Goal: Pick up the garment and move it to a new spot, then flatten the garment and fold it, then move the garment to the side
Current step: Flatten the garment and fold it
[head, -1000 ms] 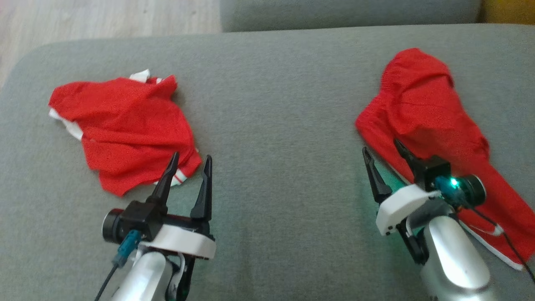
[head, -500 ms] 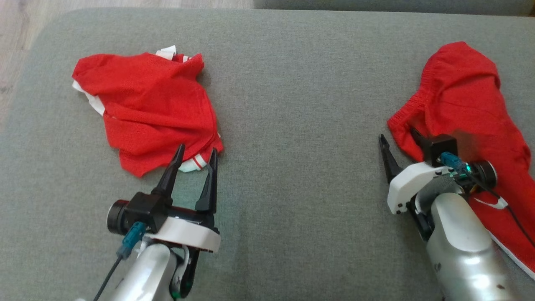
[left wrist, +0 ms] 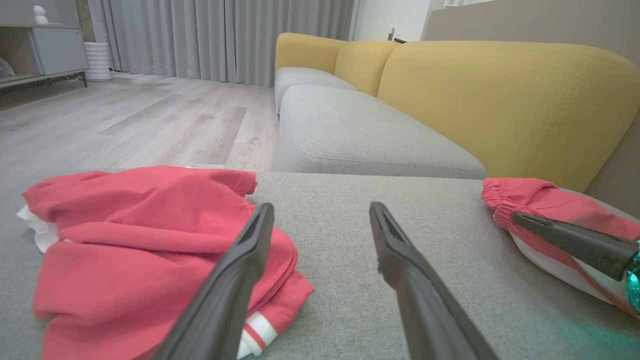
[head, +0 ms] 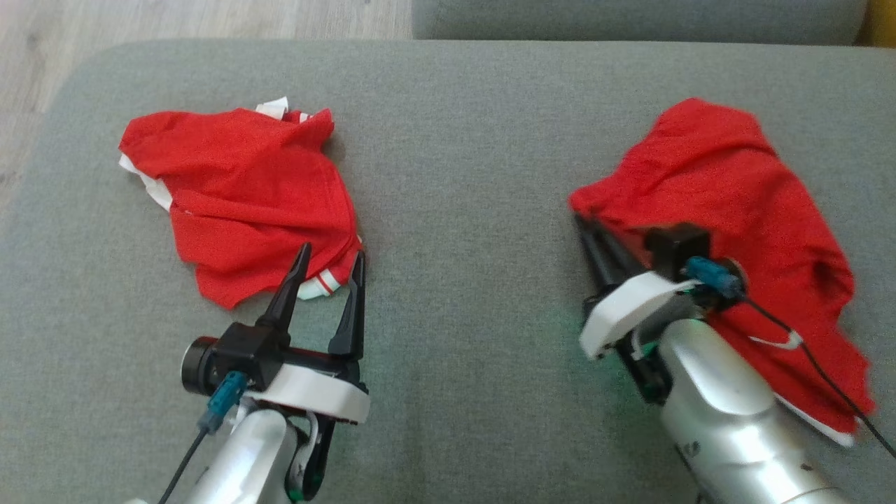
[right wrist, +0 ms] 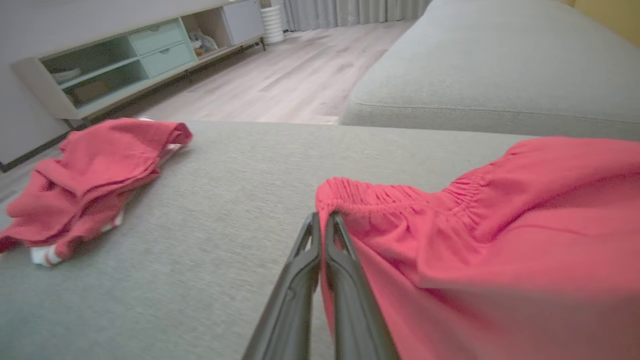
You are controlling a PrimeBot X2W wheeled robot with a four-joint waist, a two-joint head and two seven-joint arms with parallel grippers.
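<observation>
A red garment (head: 728, 182) with an elastic waistband lies crumpled at the right of the grey cushion (head: 462, 175). My right gripper (head: 584, 224) is shut on its waistband edge, and the right wrist view shows the fingers pinching the gathered hem of the garment (right wrist: 500, 240) at the gripper's tips (right wrist: 322, 217). The cloth there is lifted and drawn toward the left. A second red garment (head: 245, 196) with white trim lies bunched at the left. My left gripper (head: 332, 253) stands open just short of its near corner, with nothing between the fingers (left wrist: 250, 250).
Behind the cushion stands a sofa with a grey seat (left wrist: 350, 135) and a yellow back (left wrist: 500, 95). Wood floor (right wrist: 280, 85) lies beyond the far left edge, with a low cabinet (right wrist: 125, 55) along the wall.
My right gripper has closed on the waistband edge and pulled the garment's near corner leftward. The head camera has shifted. The left gripper stays open in the same place.
</observation>
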